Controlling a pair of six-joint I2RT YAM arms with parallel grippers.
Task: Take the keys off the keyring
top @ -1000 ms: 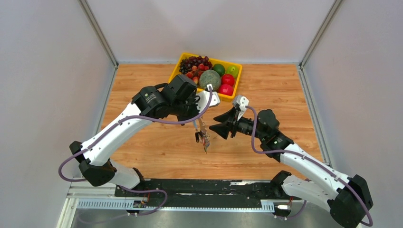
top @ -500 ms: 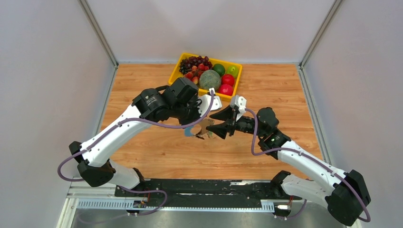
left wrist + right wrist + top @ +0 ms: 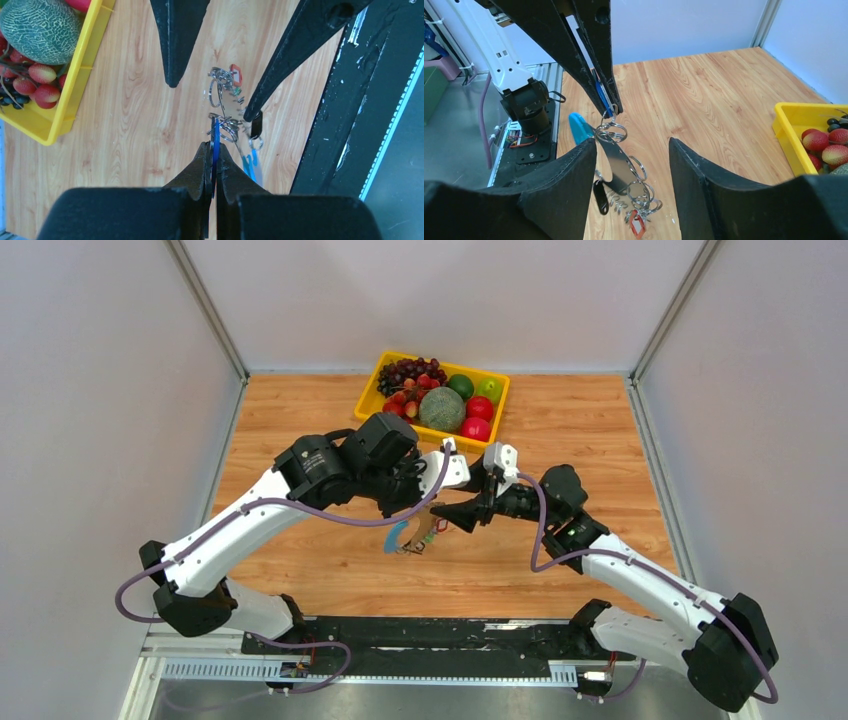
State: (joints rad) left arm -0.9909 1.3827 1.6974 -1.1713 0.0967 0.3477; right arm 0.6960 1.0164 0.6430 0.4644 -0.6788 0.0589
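Keyring (image 3: 215, 131) clamped in your left hand (image 3: 212, 150); close your open right hand (image 3: 631, 144) squarely around the black key (image 3: 599, 193).

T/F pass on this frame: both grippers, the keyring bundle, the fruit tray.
1. The left gripper is shut on the blue band of the silvery wire keyring. True.
2. The small coloured-head keys hang between the open fingers of the right gripper. True.
3. The keyring lies flat on the wooden table. False: it hangs from the left gripper.
4. The yellow plastic fruit tray is held by the right gripper. False: it sits at the table's far edge.
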